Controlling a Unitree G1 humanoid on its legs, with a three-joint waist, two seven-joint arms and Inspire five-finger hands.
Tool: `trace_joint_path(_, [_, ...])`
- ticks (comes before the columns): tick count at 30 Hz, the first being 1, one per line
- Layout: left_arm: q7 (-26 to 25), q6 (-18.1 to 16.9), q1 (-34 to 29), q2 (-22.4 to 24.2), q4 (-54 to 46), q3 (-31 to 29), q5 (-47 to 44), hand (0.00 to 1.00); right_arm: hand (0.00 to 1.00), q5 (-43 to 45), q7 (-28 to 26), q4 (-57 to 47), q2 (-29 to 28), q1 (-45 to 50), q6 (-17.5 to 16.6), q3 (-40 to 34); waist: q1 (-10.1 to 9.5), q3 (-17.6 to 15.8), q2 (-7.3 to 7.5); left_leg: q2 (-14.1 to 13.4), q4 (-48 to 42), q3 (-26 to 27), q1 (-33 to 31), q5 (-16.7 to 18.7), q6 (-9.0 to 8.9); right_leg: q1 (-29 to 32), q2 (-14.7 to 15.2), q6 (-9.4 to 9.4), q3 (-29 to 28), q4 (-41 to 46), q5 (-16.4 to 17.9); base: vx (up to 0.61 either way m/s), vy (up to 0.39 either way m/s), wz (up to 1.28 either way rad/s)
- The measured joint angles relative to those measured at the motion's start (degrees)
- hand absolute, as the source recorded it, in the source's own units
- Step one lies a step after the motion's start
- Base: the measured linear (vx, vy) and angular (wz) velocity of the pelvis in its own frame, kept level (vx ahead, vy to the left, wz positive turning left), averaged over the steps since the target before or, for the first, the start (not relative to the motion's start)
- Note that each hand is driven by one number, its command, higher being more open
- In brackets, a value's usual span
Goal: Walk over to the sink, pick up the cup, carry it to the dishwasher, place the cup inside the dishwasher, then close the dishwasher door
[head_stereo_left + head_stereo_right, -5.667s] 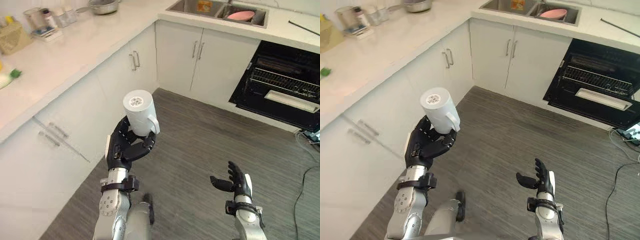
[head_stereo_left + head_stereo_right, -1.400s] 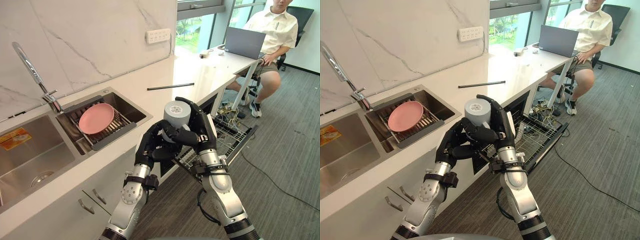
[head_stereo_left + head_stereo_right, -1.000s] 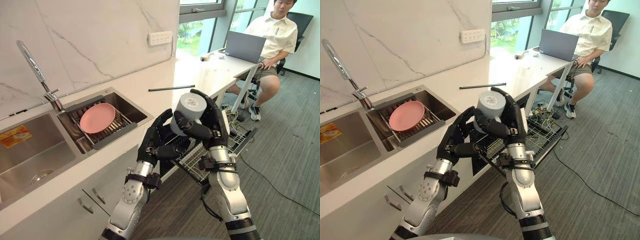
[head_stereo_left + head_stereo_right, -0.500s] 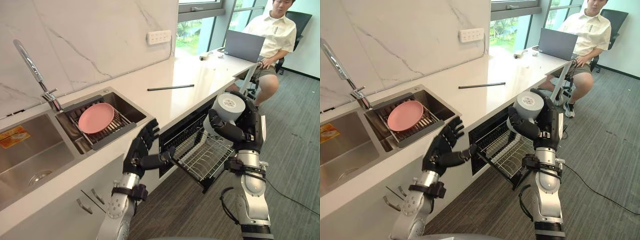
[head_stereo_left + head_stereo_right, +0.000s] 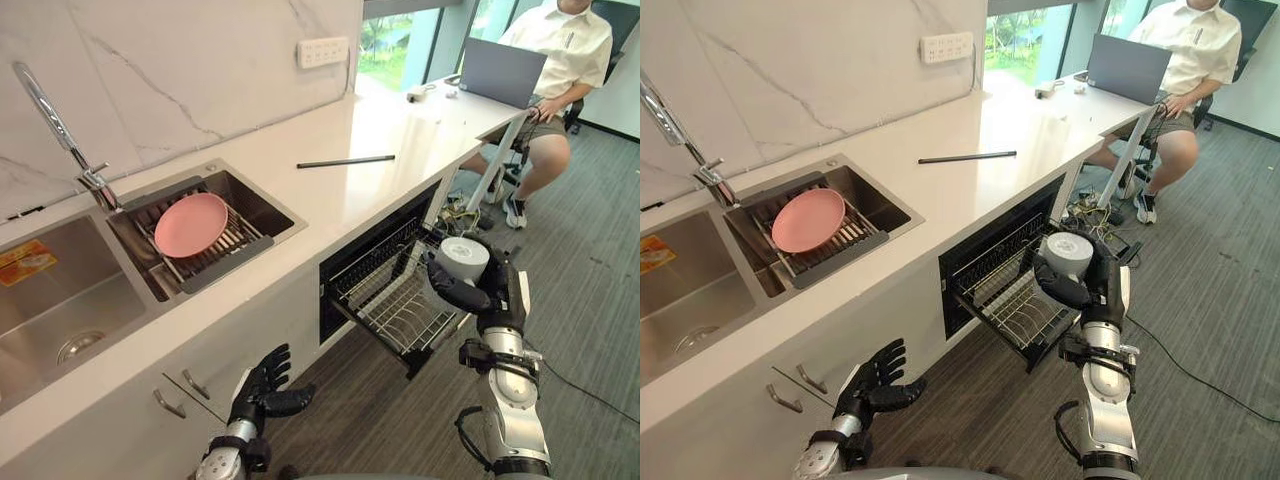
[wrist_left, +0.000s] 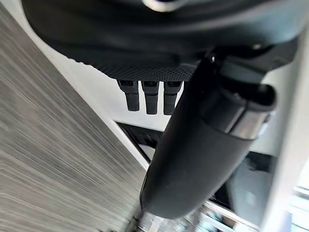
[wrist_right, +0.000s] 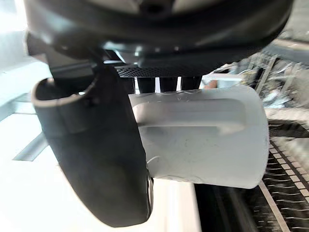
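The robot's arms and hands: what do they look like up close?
The right arm and left arm are smooth silver-grey tubes, each with a black band at the wrist. The right hand and left hand are black and shaped like a human's, with jointed fingers, a thick thumb and a white strip along one side.

Head stereo pair looks down, both show dishwasher [image 5: 365, 255], wrist cams close-up

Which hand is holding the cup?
The right hand, curled round the white cup by the dishwasher rack; the left hand hangs open and empty by the cabinets.
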State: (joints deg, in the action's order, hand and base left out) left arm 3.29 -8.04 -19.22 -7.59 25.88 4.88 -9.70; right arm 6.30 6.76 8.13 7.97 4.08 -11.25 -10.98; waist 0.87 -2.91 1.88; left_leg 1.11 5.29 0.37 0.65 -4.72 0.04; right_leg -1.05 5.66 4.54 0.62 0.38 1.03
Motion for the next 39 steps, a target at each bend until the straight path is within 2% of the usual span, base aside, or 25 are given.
trace_joint_path(2, [-0.68, 0.05, 0.17, -0.33, 1.89, -1.43, 0.24, 0.90, 0.30, -0.68, 0.11, 0.52, 0.43, -0.19, 0.13, 0.00, -0.06, -0.88, -0.09, 0.12, -0.26, -0.31, -0.52, -0.01, 0.01, 0.28, 0.11, 0.04, 0.33, -0.09, -0.04, 0.03, 0.009, 0.10])
trace_joint_path(6, [-2.55, 0.04, 2.70, -0.52, 5.21, -6.25, 0.16, 0.90, 0.30, -2.28, 0.92, 1.96, 3.16, -4.38, 0.28, 0.00, -0.27, -5.81, -0.29, 0.40, -4.42, -1.42, -5.73, 0.55, 0.33, 3.31, 0.40, -0.39, 1.31, 0.95, -0.80, -0.03, 0.007, 0.18])
trace_joint_path(8, [-3.92, -0.04, 6.30, -0.46, 7.27, -8.22, 0.01, 0.90, 0.30, -3.77, 2.23, 3.46, 6.05, -9.67, 0.39, 0.02, -1.25, -10.42, -1.39, 0.12, -10.89, -1.54, -11.33, 2.63, 0.29, 6.39, 0.13, -0.56, 1.70, 2.64, -1.11, -0.13, -0.012, 0.13])
trace_joint_path(11, [-5.38, -0.62, 8.57, -0.22, 8.76, -8.82, -0.61, 0.90, 0.30, -4.29, 3.23, 6.00, 9.32, -15.85, 0.71, 0.30, -1.89, -13.89, -3.32, -0.47, -16.53, -1.97, -17.81, 4.47, -0.02, 11.09, -0.55, -0.70, 2.31, 5.00, -1.18, -0.13, -0.020, 0.07])
trace_joint_path(14, [-6.18, -1.23, 9.69, -0.18, 10.83, -9.04, -2.66, 0.90, 0.30, -4.30, 4.80, 8.58, 12.07, -20.89, 1.14, 0.62, -2.96, -16.31, -4.13, -0.73, -17.92, -1.66, -21.30, 4.72, -0.15, 14.93, -0.72, -0.90, 1.98, 7.05, -1.10, -0.10, 0.001, -0.04])
trace_joint_path(17, [-7.22, -1.84, 10.14, 0.06, 12.39, -9.56, -3.29, 0.90, 0.30, -4.30, 6.00, 11.30, 15.14, -26.01, 1.30, 2.01, -3.28, -18.40, -4.14, -0.81, -18.37, -1.20, -23.29, 4.38, -0.21, 17.63, -0.70, -0.91, 1.48, 8.46, -1.09, -0.07, 0.010, -0.07])
trace_joint_path(24, [-9.13, -3.26, 13.10, 2.14, 13.67, -11.17, -6.94, 0.90, 0.30, -4.89, 7.67, 16.31, 19.64, -34.09, 2.45, 4.68, -4.40, -20.19, -4.25, -0.76, -15.64, -1.13, -25.54, 1.90, 0.06, 21.47, -0.53, -1.01, 1.54, 9.24, -1.09, -0.01, 0.001, 0.00])
trace_joint_path(30, [-9.63, -4.80, 16.36, 2.28, 15.11, -11.14, -7.38, 0.90, 0.30, -6.76, 8.14, 23.22, 20.55, -39.90, 4.34, 8.10, -4.80, -20.30, -4.42, -0.69, -12.03, -1.20, -25.54, 0.09, -0.15, 23.11, -0.41, -1.13, 1.49, 9.21, -1.04, 0.00, 0.000, 0.00])
trace_joint_path(37, [-10.30, -5.33, 18.55, 2.56, 15.19, -11.14, -7.68, 0.90, 0.30, -8.79, 8.21, 29.52, 20.95, -45.16, 5.05, 9.55, -4.88, -21.59, -4.89, -0.58, -10.08, -1.37, -25.30, -0.81, -0.18, 23.42, -0.31, -1.24, 1.58, 8.64, -1.12, 0.00, -0.001, 0.00])
trace_joint_path(38, [-10.51, -5.43, 18.79, 2.77, 15.19, -11.14, -8.03, 0.90, 0.90, -8.85, 8.22, 29.93, 20.95, -45.48, 5.45, 9.56, -4.94, -21.62, -4.90, -0.57, -9.68, -1.38, -25.29, -1.04, -0.20, 23.60, -0.31, -1.25, 1.58, 8.59, -1.13, 0.00, 0.000, 0.00])
trace_joint_path(39, [-10.52, -5.51, 18.87, 2.89, 15.18, -11.15, -8.44, 0.90, 0.90, -8.87, 8.22, 29.95, 20.95, -45.55, 5.64, 9.62, -4.97, -21.62, -4.90, -0.57, -9.51, -1.38, -25.31, -1.12, -0.20, 23.72, -0.31, -1.26, 1.56, 8.59, -1.13, 0.00, 0.000, 0.00])
